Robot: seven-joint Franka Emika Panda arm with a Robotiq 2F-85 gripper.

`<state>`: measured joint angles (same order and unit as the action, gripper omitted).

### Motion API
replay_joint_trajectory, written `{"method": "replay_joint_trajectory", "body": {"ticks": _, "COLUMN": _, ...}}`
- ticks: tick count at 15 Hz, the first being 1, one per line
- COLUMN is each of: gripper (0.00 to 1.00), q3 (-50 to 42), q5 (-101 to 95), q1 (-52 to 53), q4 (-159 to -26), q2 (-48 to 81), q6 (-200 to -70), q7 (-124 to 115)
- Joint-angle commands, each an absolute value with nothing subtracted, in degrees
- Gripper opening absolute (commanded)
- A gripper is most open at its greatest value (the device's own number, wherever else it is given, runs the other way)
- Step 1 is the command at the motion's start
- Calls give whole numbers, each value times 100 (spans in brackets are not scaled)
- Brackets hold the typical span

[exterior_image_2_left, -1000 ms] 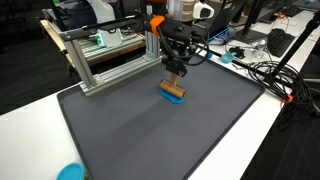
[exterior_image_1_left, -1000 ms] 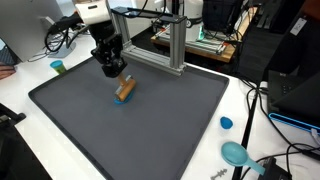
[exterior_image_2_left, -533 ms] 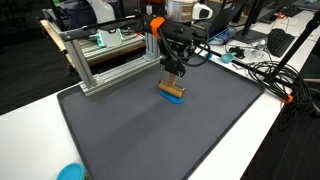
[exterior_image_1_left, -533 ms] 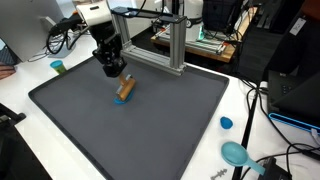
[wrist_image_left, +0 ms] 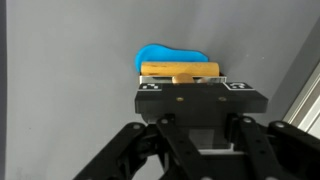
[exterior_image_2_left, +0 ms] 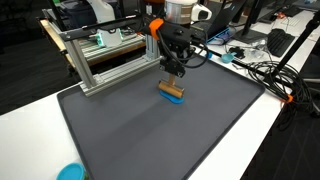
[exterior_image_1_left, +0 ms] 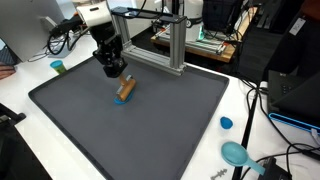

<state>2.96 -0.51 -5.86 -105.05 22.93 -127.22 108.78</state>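
My gripper (exterior_image_1_left: pixel 117 71) hangs over the far part of the dark grey mat (exterior_image_1_left: pixel 150 135), its fingers shut on the upper end of a small wooden piece over some flat blue dough. The piece points roughly straight down from the fingertips toward the mat; its low end rests on the blue dough. In the wrist view the wooden bar (wrist_image_left: pixel 180 70) and the blue dough (wrist_image_left: pixel 160 54) show just beyond the black gripper body, which hides the fingertips. In both exterior views the piece (exterior_image_2_left: pixel 172 91) sits right under the gripper (exterior_image_2_left: pixel 173 68).
An aluminium frame (exterior_image_1_left: pixel 172 45) stands at the mat's far edge, close behind the arm. A small blue lid (exterior_image_1_left: pixel 226 123) and a teal object (exterior_image_1_left: pixel 236 153) lie on the white table beside the mat. A green cup (exterior_image_1_left: pixel 58 67) stands at the other side. Cables (exterior_image_2_left: pixel 265 72) run along the table.
The wooden piece has shifted very slightly downward with the gripper. The jaws have stayed shut.
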Motion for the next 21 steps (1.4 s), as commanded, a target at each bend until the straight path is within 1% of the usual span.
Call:
{"method": "replay_joint_trajectory", "body": {"ticks": 1, "gripper": 22, "q3": 515, "q5": 482, "q1": -779, "q4": -10673, "q2": 2449, "q6": -12690, "q7": 11291}}
{"method": "replay_joint_trajectory", "body": {"ticks": 7, "gripper": 22, "q3": 549, "q5": 828, "q1": -760, "q4": -10627, "q2": 2522, "q6": -12570, "q7": 11467}}
{"method": "replay_joint_trajectory", "body": {"ticks": 10, "gripper": 22, "q3": 611, "q5": 1247, "q1": -952, "q4": -10596, "q2": 2195, "q6": -12476, "q7": 11718}}
{"method": "replay_joint_trajectory", "body": {"ticks": 15, "gripper": 22, "q3": 417, "q5": 1165, "q1": -1015, "q4": -10587, "q2": 1829, "q6": -12527, "q7": 11901}}
{"method": "replay_joint_trajectory", "body": {"ticks": 16, "gripper": 47, "q3": 394, "q5": 1083, "q1": -921, "q4": -10518, "q2": 2046, "q6": -12523, "q7": 11737}}
{"method": "replay_joint_trajectory", "body": {"ticks": 17, "gripper": 47, "q3": 369, "q5": 1084, "q1": -936, "q4": -10517, "q2": 1983, "q6": -12523, "q7": 11751}}
{"method": "replay_joint_trajectory", "body": {"ticks": 18, "gripper": 22, "q3": 358, "q5": 1086, "q1": -944, "q4": -10518, "q2": 1943, "q6": -12522, "q7": 11757}}
{"method": "replay_joint_trajectory", "body": {"ticks": 21, "gripper": 22, "q3": 322, "q5": 997, "q1": -897, "q4": -10443, "q2": 2155, "q6": -12498, "q7": 11583}}
